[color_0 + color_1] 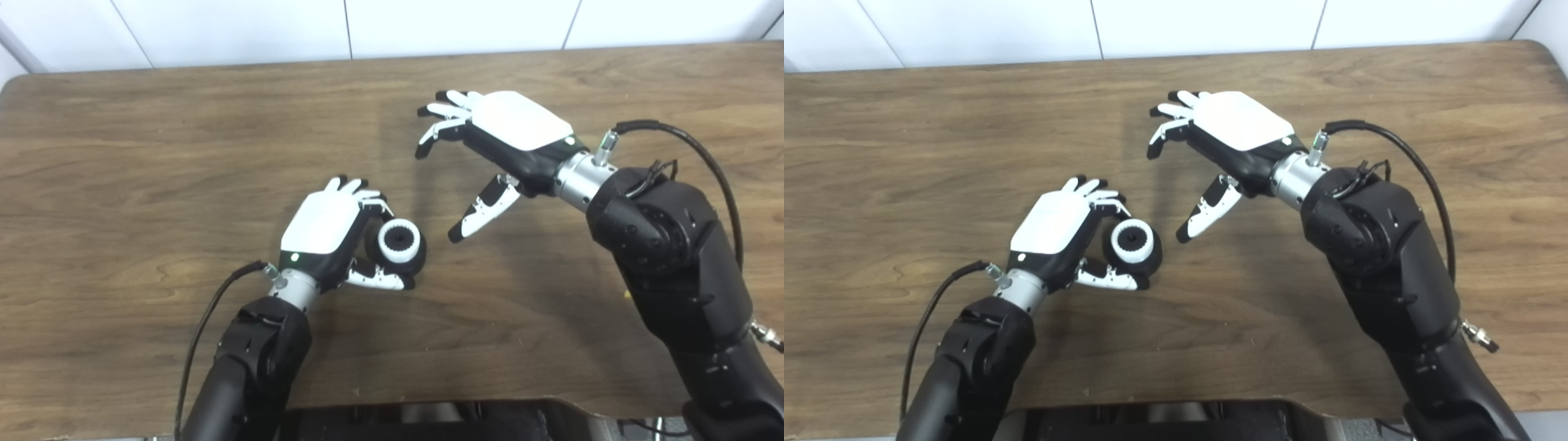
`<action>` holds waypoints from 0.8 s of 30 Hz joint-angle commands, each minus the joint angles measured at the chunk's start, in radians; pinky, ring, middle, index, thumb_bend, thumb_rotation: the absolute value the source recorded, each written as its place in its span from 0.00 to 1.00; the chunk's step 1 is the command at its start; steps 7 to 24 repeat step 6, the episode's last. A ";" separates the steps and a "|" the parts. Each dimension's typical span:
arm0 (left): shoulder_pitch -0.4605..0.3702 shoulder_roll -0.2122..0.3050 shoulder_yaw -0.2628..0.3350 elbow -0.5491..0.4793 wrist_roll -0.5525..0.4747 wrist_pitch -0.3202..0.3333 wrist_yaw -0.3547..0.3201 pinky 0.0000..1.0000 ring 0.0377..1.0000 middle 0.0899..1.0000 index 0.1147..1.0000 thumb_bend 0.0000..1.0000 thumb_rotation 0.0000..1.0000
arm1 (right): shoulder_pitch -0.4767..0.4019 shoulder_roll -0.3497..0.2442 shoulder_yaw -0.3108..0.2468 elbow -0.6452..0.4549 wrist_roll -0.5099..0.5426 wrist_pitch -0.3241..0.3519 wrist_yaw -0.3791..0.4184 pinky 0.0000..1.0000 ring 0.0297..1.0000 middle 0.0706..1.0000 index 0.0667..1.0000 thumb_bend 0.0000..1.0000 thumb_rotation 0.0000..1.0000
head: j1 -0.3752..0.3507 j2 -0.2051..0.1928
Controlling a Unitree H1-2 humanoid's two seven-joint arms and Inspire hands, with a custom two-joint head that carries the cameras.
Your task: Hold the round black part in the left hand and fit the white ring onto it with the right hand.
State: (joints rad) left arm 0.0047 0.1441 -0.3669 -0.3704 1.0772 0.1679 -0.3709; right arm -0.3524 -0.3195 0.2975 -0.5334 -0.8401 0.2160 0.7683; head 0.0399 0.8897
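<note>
The left hand [327,229] clasps the round black plastic part [401,248], its stiff, light-looking white ring [399,240] already seated, while the right hand [496,141] hovers beside it, fingers [444,111] spread, empty.

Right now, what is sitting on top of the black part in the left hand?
The white ring sits on the round black part, held in the left hand. A dark hub shows through its hole. The fingers hide the part's far side.

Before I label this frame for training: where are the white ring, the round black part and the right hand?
white ring [399,240], left eye view, its flat white face.
round black part [419,260], left eye view, its outer rim.
right hand [517,119], left eye view, the white back plate.
</note>
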 commanded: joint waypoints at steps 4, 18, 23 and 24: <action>-0.001 0.002 0.021 -0.042 -0.027 0.012 -0.003 1.00 0.92 0.85 0.90 0.95 0.31 | -0.015 0.001 -0.007 -0.029 -0.013 0.000 -0.017 1.00 1.00 0.94 0.72 1.00 0.32 | 0.003 0.001; 0.001 0.002 0.028 -0.047 -0.042 0.011 0.000 1.00 0.92 0.86 0.93 0.96 0.33 | -0.012 0.000 -0.006 -0.027 -0.016 0.000 -0.021 1.00 1.00 0.94 0.72 1.00 0.32 | 0.005 -0.001; 0.001 0.002 0.028 -0.047 -0.042 0.011 0.000 1.00 0.92 0.86 0.93 0.96 0.33 | -0.012 0.000 -0.006 -0.027 -0.016 0.000 -0.021 1.00 1.00 0.94 0.72 1.00 0.32 | 0.005 -0.001; 0.001 0.002 0.028 -0.047 -0.042 0.011 0.000 1.00 0.92 0.86 0.93 0.96 0.33 | -0.012 0.000 -0.006 -0.027 -0.016 0.000 -0.021 1.00 1.00 0.94 0.72 1.00 0.32 | 0.005 -0.001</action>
